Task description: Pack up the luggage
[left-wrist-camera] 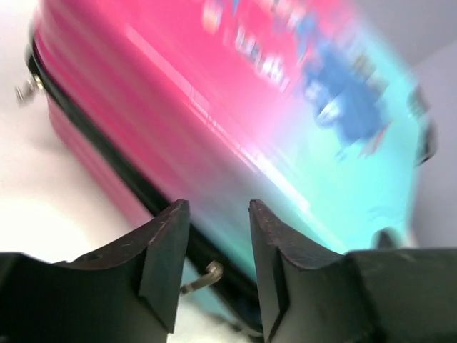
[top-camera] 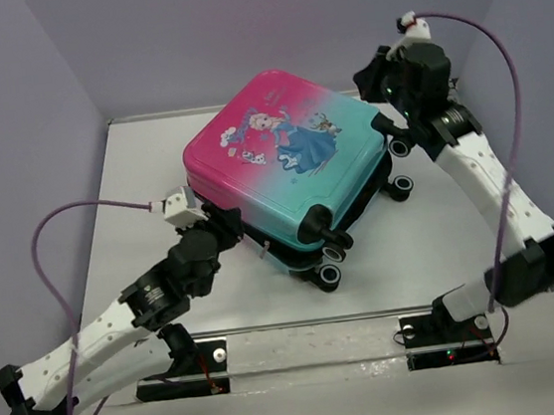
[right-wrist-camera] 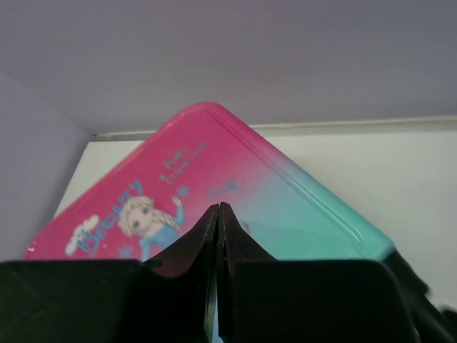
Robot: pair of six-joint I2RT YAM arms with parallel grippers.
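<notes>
**Desk:** What's the setting?

**Photographer:** A pale grey bench [top-camera: 133, 174] boxed in by lavender walls. Nearest the lens, the left hand [left-wrist-camera: 218, 214] sits at the near-left edge of the luggage [top-camera: 287, 161]. Its jaws are moderately apart with nothing between them, aimed at the black zipper seam [left-wrist-camera: 93, 136]. A small metal zipper pull [left-wrist-camera: 203, 277] hangs just below the fingers.

**Desk:** And the case itself?

**Photographer:** It lies flat mid-bench, printed pink-to-teal shell up, wheels [top-camera: 329, 267] toward the near right. The lid is down, though the teal end appears to gape slightly over the lower half.

**Desk:** How will it handle?

**Photographer:** My read is that it's rigid, light for its bulk, and glossy enough to be slick. Pinching the broad shell face is unlikely to hold. The rim along the seam or the pull tabs look the better places to grip. It may also skid or roll if pushed from one side.

**Desk:** The far side?

**Photographer:** The right hand [right-wrist-camera: 218, 209] hovers over the far-right corner, fingers pressed together, carrying nothing.

**Desk:** What can't we verify?

**Photographer:** The interior is hidden, so there's no saying what, if anything, is packed. I can't tell how far the zipper has been run. The left wrist view is smeared with blur, and the case's far-left edge is out of sight.
</notes>
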